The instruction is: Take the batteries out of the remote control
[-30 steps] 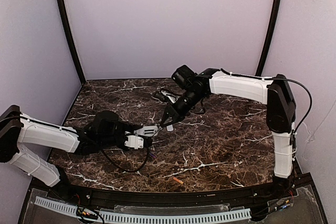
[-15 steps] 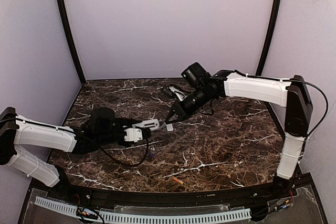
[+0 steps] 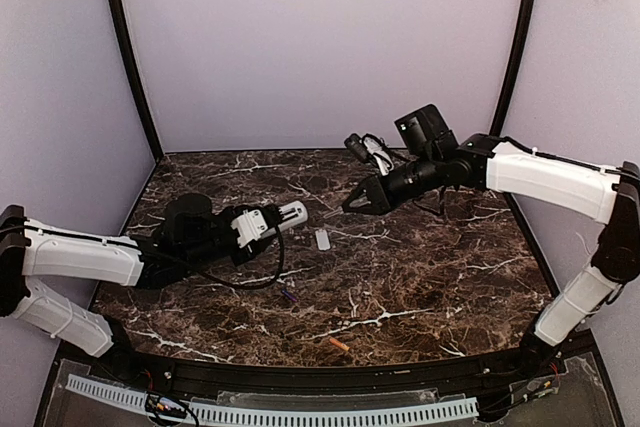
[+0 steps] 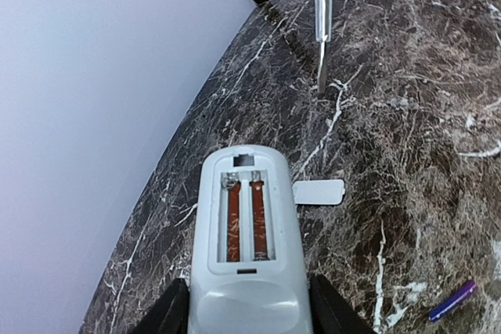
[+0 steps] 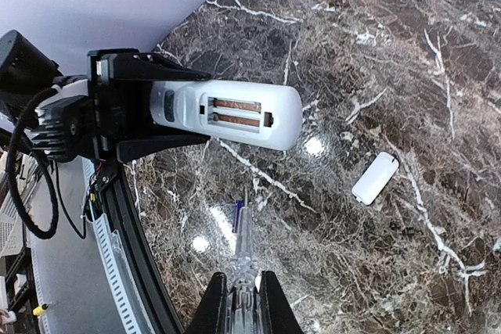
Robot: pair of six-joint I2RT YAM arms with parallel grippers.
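Note:
The white remote control (image 4: 246, 271) is held in my left gripper (image 4: 249, 312), back side up and lifted above the table. It also shows in the top view (image 3: 278, 218) and the right wrist view (image 5: 235, 113). Its battery bay is open and shows two brown slots with no cylinder in them. A purple-dark battery (image 3: 288, 295) and an orange battery (image 3: 339, 345) lie on the table. My right gripper (image 5: 243, 307) is shut on a clear-handled screwdriver (image 5: 244, 248), raised well right of the remote (image 3: 366, 196).
The small flat white cover (image 3: 322, 239) lies on the marble between the two grippers; it also shows in the left wrist view (image 4: 318, 192) and the right wrist view (image 5: 375, 178). The purple battery (image 4: 452, 300) lies near the left arm's cable. Walls enclose three sides.
My right gripper has pulled the screwdriver away from the remote, up and to the right. My left gripper has moved the remote a little back and raised its tip.

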